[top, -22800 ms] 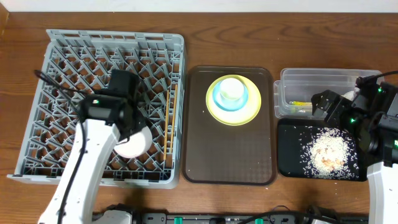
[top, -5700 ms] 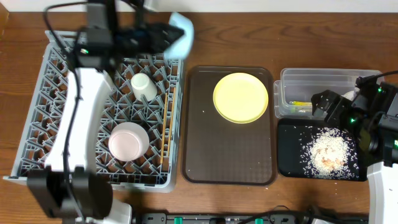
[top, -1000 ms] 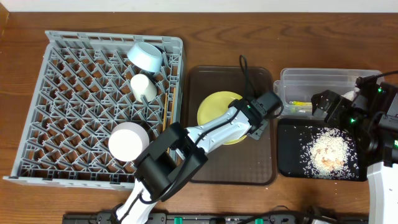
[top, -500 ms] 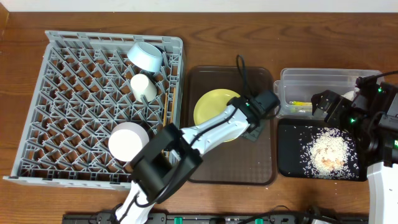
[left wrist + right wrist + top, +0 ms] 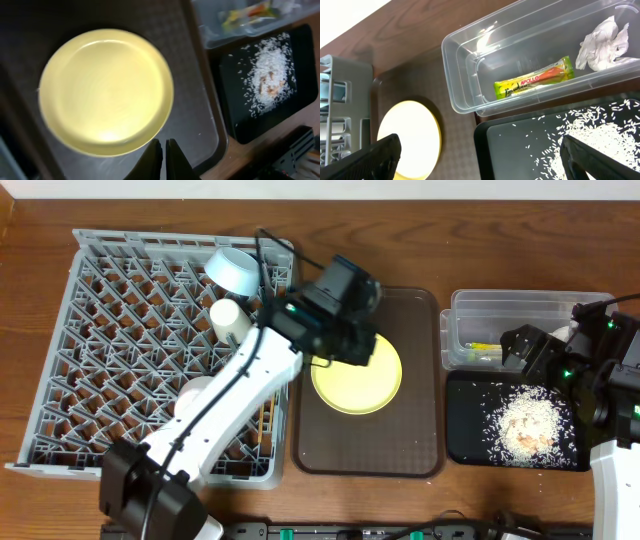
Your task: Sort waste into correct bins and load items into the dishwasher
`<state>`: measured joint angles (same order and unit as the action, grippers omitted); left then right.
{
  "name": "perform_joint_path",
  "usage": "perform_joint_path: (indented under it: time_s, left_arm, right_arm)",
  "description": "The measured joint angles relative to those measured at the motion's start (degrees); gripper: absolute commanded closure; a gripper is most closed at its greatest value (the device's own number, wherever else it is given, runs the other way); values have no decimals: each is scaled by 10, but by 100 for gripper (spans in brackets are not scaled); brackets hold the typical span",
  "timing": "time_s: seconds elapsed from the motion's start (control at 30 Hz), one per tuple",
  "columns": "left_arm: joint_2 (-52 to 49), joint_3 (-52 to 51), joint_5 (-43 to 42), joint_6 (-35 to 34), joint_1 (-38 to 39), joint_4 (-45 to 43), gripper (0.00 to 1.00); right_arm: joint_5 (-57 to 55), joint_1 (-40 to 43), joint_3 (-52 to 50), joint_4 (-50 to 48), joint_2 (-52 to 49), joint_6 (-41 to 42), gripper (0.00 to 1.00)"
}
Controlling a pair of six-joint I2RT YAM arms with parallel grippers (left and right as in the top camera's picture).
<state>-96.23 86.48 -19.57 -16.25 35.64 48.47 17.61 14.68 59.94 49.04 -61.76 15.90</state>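
My left gripper (image 5: 162, 154) just came up off the yellow plate (image 5: 105, 95), jaws shut on nothing. The plate lies flat on the brown tray (image 5: 370, 450), not in the grey rack (image 5: 120, 330) yet, so I think I must grab it again. My right gripper (image 5: 480, 157) is wide open

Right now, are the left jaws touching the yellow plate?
No. The left wrist view puts the shut left jaws right at the yellow plate rim, but they are well above it.
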Motion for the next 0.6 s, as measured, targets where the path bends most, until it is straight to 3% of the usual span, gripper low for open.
perform_joint_path:
  time_s: [0.07,0.13,0.17,0.27,0.6]
  left_arm:
    - [-3,0,-1,5,-11,24,59]
    - [-8,0,7,11,-12,44,53]
    - [-12,-1,14,12,-11,46,54]
    - [-23,-18,35,13,-5,31,92]
    - [-141,-110,56,-4,45,-136,92]
  right_arm:
    - [0,0,0,0,0,0,1]
    - [0,0,0,0,0,0,1]
    - [0,0,0,0,0,0,1]
    - [0,0,0,0,0,0,1]
    - [0,0,0,0,0,0,1]
